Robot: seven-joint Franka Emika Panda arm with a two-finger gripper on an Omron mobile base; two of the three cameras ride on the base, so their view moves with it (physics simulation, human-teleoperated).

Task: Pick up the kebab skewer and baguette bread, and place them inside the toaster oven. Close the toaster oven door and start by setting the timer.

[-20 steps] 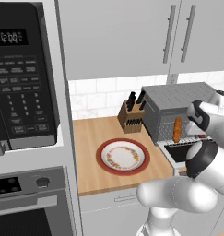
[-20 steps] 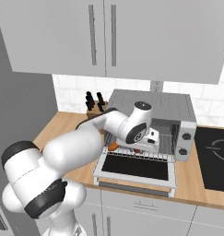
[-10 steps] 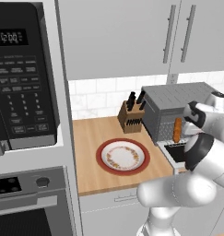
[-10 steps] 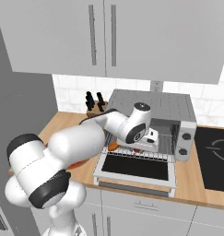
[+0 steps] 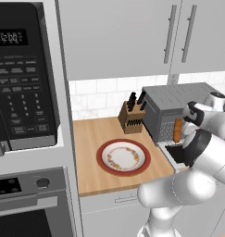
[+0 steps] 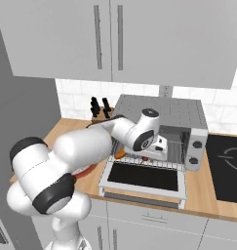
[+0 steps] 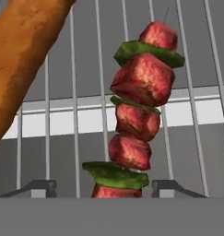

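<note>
You have the white arm reaching into the boxy grey metal toaster oven (image 6: 161, 114), and over the last second it has shifted a little to the left; the base views have not shifted, so that is the arm's own move. In the hand view the kebab skewer (image 7: 138, 110), a thin stick strung with red meat chunks and green pepper slices, rises from between the two dark finger tips of the tool (image 7: 117, 189) in front of the silver wire rack (image 7: 191, 69). The tool looks open around the skewer's lower end, with a gap on either side.

The slim orange-brown baguette bread (image 7: 26, 60) lies over the rack at the upper left of the hand view, and you can see it standing orange in the oven mouth (image 5: 177, 130) from the left. So, in my judgement, the baguette is already in and the skewer already lies on the rack beside it, let go.

The dark glass toaster oven door (image 6: 142, 177) lies folded down flat, still to be closed.

Count: one skewer, one baguette, one toaster oven, one red-rimmed round plate (image 5: 123, 157) on the wooden table (image 5: 93, 139), one wooden knife block (image 5: 131, 118).
</note>
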